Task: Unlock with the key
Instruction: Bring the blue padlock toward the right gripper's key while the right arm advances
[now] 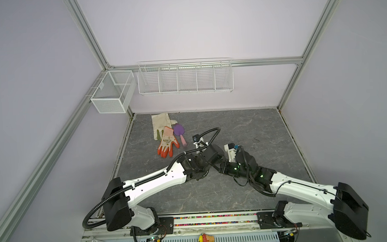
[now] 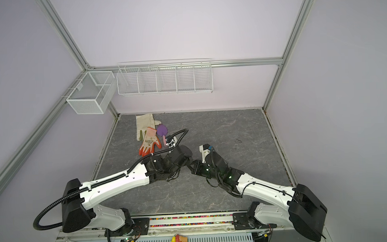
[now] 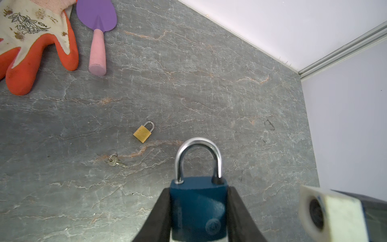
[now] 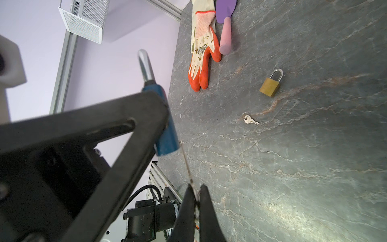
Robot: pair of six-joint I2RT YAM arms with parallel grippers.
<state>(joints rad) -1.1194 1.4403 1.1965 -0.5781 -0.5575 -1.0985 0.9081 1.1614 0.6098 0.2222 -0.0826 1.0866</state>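
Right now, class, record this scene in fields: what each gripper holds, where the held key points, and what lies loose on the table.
left gripper: shut on blue padlock
shackle: looks closed
right gripper: shut on key
key tip: at the blue padlock's base; insertion unclear
loose on table: brass padlock, small key, orange glove, trowel

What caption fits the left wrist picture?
Left gripper grips a blue padlock; a brass padlock and small key lie on the grey table.
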